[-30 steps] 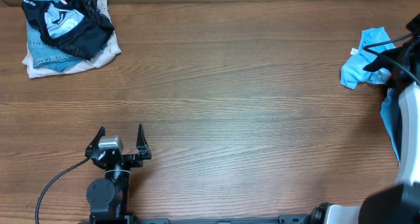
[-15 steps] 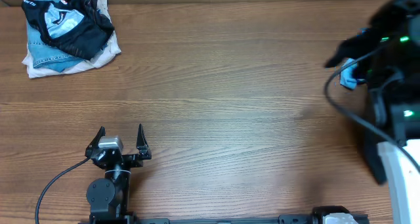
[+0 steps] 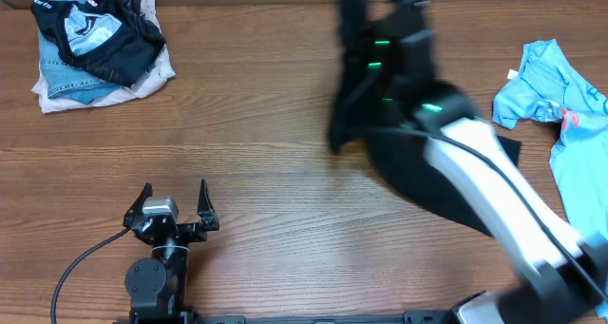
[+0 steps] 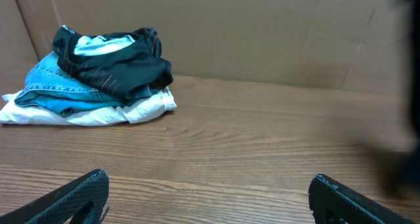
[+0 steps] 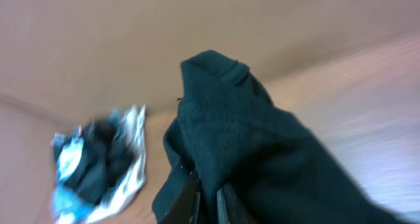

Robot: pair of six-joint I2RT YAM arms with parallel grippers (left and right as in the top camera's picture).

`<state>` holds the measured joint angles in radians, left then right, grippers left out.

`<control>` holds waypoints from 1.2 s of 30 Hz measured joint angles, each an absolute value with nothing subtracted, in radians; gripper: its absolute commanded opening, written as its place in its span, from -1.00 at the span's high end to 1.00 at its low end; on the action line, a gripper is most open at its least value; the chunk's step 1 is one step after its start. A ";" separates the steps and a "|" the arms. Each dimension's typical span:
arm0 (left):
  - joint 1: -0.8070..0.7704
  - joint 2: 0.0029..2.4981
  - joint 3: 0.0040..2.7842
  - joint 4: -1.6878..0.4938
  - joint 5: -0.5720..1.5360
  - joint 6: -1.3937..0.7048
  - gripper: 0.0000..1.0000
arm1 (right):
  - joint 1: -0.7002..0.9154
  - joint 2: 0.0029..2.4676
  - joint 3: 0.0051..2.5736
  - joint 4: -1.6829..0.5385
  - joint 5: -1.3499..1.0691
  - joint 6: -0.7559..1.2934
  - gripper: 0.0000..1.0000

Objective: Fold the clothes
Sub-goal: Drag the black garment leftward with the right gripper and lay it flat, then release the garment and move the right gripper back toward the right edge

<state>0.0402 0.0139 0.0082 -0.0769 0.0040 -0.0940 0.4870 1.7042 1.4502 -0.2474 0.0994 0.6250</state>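
Right pincer [image 5: 207, 196] clamped on black T-shirt [image 5: 249, 138], arm stretched over counter [image 3: 266, 124] centre; left pincer [image 3: 174, 191] wide, at front edge, open wood between.

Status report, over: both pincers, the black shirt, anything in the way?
Left pincer open, holds nothing. Right pincer shut on black shirt, held over table middle. Clothes pile far left, blue shirt far right, both apart from it.
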 measured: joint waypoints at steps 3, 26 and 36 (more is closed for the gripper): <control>0.040 0.014 0.008 -0.077 0.004 -0.094 -1.00 | 0.556 1.869 1.450 -0.130 -0.004 0.701 0.92; 0.040 0.014 0.008 -0.077 0.004 -0.094 -1.00 | 0.837 1.986 1.451 -0.019 -0.134 0.758 -0.04; 0.040 0.014 0.008 -0.077 0.004 -0.094 -1.00 | 0.505 1.752 1.456 -0.381 -0.021 0.611 -0.37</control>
<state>0.0402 0.0139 0.0082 -0.0772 0.0040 -0.0940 0.5053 1.7519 1.4563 -0.3809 -0.0208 0.6113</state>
